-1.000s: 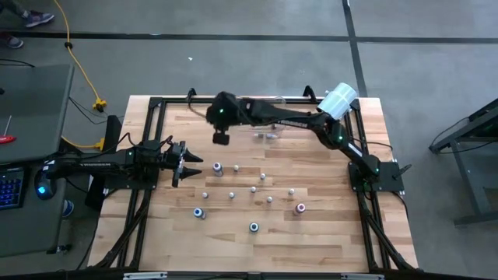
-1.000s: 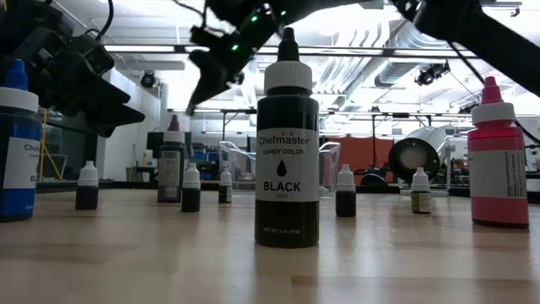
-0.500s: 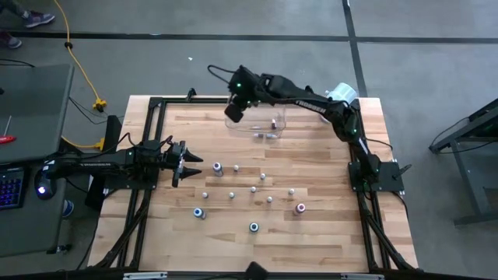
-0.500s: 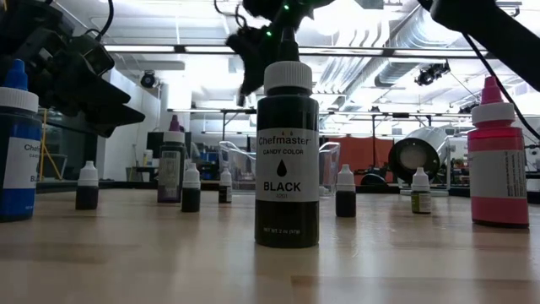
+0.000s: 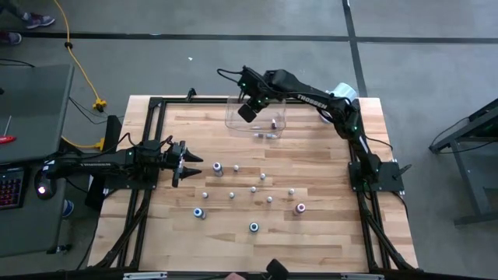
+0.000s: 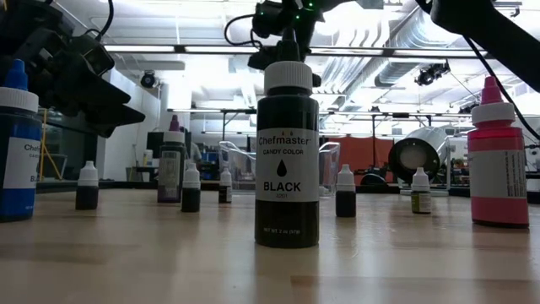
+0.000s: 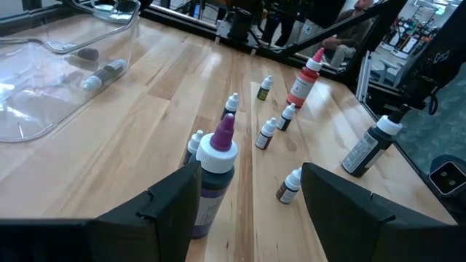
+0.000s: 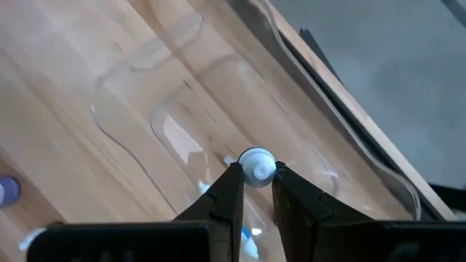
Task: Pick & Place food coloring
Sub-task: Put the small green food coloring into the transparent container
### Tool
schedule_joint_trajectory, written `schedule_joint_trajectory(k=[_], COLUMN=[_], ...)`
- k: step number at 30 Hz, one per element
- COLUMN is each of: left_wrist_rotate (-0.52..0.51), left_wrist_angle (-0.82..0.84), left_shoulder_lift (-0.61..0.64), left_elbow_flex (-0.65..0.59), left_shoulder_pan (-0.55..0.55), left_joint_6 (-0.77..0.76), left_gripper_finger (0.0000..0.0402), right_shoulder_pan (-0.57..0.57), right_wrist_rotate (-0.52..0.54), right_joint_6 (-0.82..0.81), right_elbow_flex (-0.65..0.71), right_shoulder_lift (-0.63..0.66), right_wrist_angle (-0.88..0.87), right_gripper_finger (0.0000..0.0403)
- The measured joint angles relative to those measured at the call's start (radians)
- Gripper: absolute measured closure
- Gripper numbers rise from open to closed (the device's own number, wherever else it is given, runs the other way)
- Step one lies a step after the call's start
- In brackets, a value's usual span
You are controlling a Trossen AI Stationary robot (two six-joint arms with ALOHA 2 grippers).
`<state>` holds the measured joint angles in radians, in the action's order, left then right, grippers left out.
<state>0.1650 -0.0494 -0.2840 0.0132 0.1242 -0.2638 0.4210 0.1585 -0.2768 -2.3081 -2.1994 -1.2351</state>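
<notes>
the right pincer [image 5: 247, 113], clamped on a white-capped food coloring bottle [image 8: 255, 165], has swung from upper centre-left to over the clear bin [image 5: 233, 121]; release looks next.

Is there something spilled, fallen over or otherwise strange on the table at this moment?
Nothing stands out. The loose food coloring bottles stand upright on the table; three lie inside the clear bin, where they belong. The right hand holds one over it.
</notes>
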Motion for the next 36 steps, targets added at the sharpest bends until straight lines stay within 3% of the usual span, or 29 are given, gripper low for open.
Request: schedule_joint_trajectory(k=[4,12,17,36], left_wrist_rotate=[0.000,0.000,0.000,0.000], left_wrist_angle=[0.000,0.000,0.000,0.000], left_shoulder_lift=[0.000,0.000,0.000,0.000], left_elbow_flex=[0.000,0.000,0.000,0.000], left_shoulder_pan=[0.000,0.000,0.000,0.000], left_joint_6=[0.000,0.000,0.000,0.000], left_gripper_finger=[0.0167,0.0167,0.0167,0.0167], right_shoulder_pan=[0.000,0.018,0.054,0.096], right_wrist_rotate=[-0.013,-0.110,-0.124,-0.111], right_joint_6=[-0.002,-0.038,-0.060,-0.056], right_elbow_flex=[0.059,0.396,0.543,0.676], right_shoulder_lift=[0.010,0.109,0.128,0.130], right_wrist_angle=[0.012,0.293,0.355,0.479], right_gripper_finger=[0.0346,0.0347,0.0354,0.0339])
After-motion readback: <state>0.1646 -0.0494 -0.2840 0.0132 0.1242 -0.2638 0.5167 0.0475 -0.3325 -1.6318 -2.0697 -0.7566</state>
